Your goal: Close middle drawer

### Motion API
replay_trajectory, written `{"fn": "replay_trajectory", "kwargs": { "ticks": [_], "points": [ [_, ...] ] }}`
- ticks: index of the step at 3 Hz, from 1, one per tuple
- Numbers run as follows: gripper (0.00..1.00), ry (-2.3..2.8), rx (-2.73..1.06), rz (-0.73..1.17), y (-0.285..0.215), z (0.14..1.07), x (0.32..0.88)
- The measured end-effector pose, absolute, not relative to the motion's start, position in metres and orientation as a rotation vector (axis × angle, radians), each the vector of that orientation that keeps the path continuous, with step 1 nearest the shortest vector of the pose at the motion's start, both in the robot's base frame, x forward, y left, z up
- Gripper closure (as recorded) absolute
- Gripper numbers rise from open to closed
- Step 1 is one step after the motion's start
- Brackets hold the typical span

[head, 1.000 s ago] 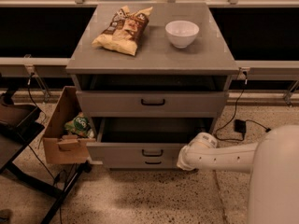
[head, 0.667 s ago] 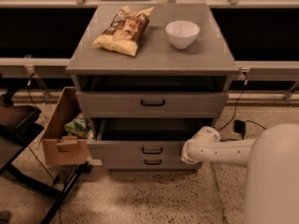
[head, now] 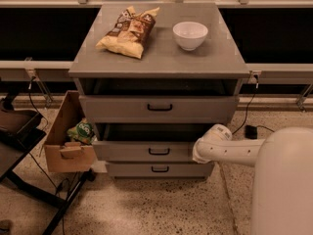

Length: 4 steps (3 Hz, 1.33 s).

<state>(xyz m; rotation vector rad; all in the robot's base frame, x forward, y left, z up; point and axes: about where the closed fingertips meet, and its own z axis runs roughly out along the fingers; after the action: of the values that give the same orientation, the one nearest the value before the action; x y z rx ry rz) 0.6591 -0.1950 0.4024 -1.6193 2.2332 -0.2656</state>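
Observation:
The middle drawer [head: 146,151] is the low grey front panel with a small black bar handle [head: 159,151]. It stands out a little from the grey cabinet [head: 159,65], with a dark gap above it. My gripper [head: 197,153] is at the end of the white arm [head: 234,151] and rests against the right end of that front panel. The taller top drawer front [head: 159,109] is above it and the lowest drawer front [head: 159,169] is just below.
A chip bag [head: 128,31] and a white bowl [head: 190,35] sit on the cabinet top. An open cardboard box [head: 68,148] holding a green packet [head: 82,130] stands at the cabinet's left, beside a black stand [head: 17,131]. A cable and black adapter [head: 251,130] lie on the floor at right.
The middle drawer front has moved back toward the cabinet, so the gap above it is narrower. My arm has moved forward with it, staying on the panel's right end.

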Motion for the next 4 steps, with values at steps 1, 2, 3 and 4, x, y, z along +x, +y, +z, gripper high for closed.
{"fn": "replay_trajectory", "kwargs": {
  "ticks": [1,2,3,4],
  "points": [
    [1.0,2.231,-1.611,-0.287,-0.202,0.408,0.6745],
    [0.78,2.231,-1.611,-0.287,-0.202,0.408,0.6744],
    [0.49,2.231,-1.611,-0.287,-0.202,0.408,0.6744],
    [0.24,2.231,-1.611,-0.287,-0.202,0.4079,0.6744]
  ]
}}
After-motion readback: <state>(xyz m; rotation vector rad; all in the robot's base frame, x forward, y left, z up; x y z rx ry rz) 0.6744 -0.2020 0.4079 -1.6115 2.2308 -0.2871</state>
